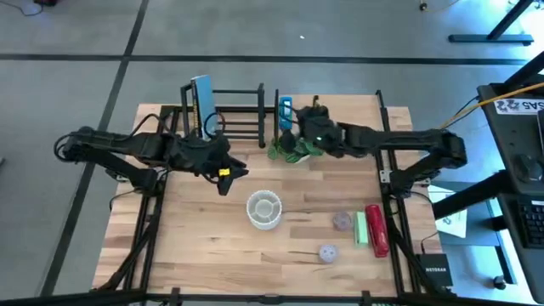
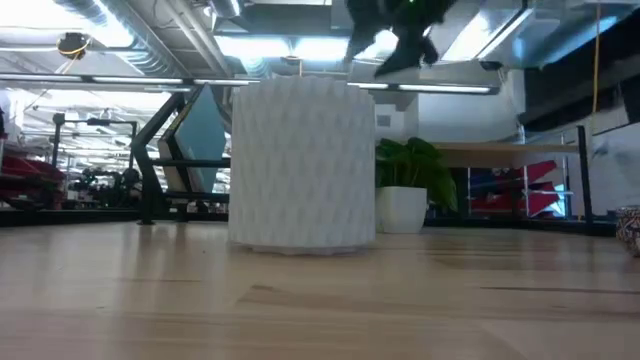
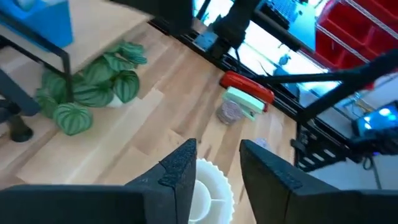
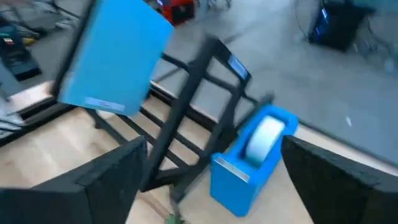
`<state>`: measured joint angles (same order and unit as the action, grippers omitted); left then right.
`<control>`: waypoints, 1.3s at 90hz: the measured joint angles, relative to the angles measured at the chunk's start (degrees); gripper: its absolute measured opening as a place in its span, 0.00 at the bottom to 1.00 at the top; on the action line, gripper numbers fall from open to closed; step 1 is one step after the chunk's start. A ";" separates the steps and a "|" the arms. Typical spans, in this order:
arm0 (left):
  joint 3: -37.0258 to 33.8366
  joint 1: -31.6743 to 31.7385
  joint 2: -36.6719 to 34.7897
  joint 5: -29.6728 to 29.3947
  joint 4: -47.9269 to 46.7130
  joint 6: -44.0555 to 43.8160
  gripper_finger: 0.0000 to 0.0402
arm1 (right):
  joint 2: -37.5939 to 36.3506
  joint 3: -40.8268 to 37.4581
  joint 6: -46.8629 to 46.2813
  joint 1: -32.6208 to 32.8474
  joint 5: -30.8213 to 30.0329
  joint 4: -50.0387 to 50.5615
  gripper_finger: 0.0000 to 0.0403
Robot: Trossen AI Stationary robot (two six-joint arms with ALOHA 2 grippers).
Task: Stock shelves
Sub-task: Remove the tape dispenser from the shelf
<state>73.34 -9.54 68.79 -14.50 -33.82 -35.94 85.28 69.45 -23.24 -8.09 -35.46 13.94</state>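
Observation:
The black rack (image 1: 234, 109) stands at the table's far edge with an upright blue box (image 1: 201, 100) on its left part. Right of it is the light-wood shelf board (image 1: 344, 110), and a blue tape dispenser (image 4: 252, 158) sits at the board's left end. A green plant (image 1: 289, 150) in a white pot (image 2: 402, 208) stands just in front of the board. My right gripper (image 4: 214, 180) hovers open above the plant, its fingers pointing at the dispenser and rack. My left gripper (image 3: 217, 165) hangs open above the table, left of and beyond a white ribbed holder (image 1: 264, 210).
A red item (image 1: 376, 229) and a pale green item (image 1: 361, 228) lie side by side near the table's right edge. Two small round jars (image 1: 342, 221) (image 1: 328, 252) sit left of them. The holder stands at the table's middle.

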 joint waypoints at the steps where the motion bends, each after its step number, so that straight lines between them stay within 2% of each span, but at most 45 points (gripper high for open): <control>1: 0.00 0.00 0.00 0.18 0.01 0.11 0.27 | 0.35 0.00 -0.62 -0.14 0.00 -0.12 0.91; 20: 0.00 0.02 0.00 1.85 0.00 2.00 0.27 | 5.77 0.00 -5.15 -2.17 -0.64 -0.67 0.93; 42: 0.00 0.02 -0.02 2.77 -0.22 3.33 0.27 | 8.52 0.00 -11.39 -3.04 -5.29 -0.64 0.91; 57: 0.00 0.02 -0.02 2.76 -0.22 3.38 0.27 | 8.74 0.00 -11.68 -4.55 -2.95 -0.60 0.80; 93: 0.00 0.02 -0.02 2.75 -0.15 3.09 0.27 | 8.68 0.10 -11.53 -5.86 -0.45 -0.25 0.44; 103: 0.00 0.02 -0.02 2.74 -0.07 2.96 0.27 | 8.61 0.20 -11.39 -5.86 -0.50 -0.27 0.39; 117: 0.00 0.02 -0.02 2.38 -0.02 2.72 0.27 | 8.42 0.20 -11.43 -5.85 -0.40 -0.17 0.38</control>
<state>73.34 -9.52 68.77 -12.11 -33.85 -33.21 93.70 69.65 -34.67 -13.95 -35.87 13.78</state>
